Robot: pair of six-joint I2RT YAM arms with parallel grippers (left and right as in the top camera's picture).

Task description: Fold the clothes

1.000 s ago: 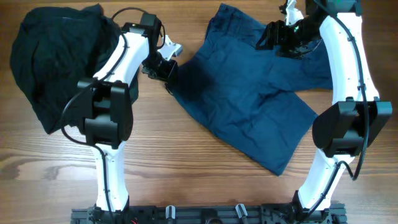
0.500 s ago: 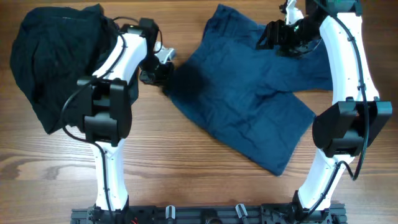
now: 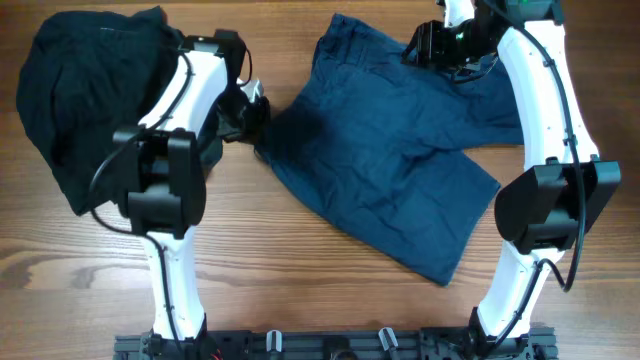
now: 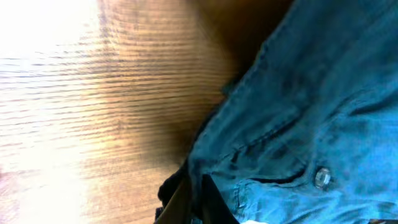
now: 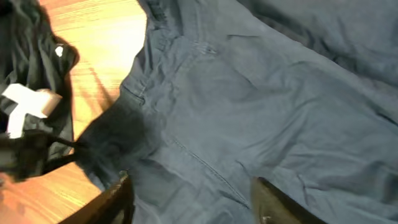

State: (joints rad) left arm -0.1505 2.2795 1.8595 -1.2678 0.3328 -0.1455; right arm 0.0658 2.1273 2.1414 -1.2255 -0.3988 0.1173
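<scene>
- Left tool (image 3: pixel 252 118) is closed, clamped on the left edge of the shorts (image 3: pixel 390 160), close to the button (image 4: pixel 321 177). The bite looks thin.
- Right tool (image 5: pixel 193 196) has its jaws apart, over the upper part of the far leg, gripping nothing.
- The shorts lie spread and wrinkled on the counter (image 3: pixel 300 260) between my arms. The black heap (image 3: pixel 80 90) sits apart on the left.
- Risk: if I pull with so little cloth pinched, the edge may slip free.
- Risk: my right tool may close on one layer only, so the fold would go skewed.
- Risk: dragging leftward could bunch the cloth or carry it onto the black heap.
</scene>
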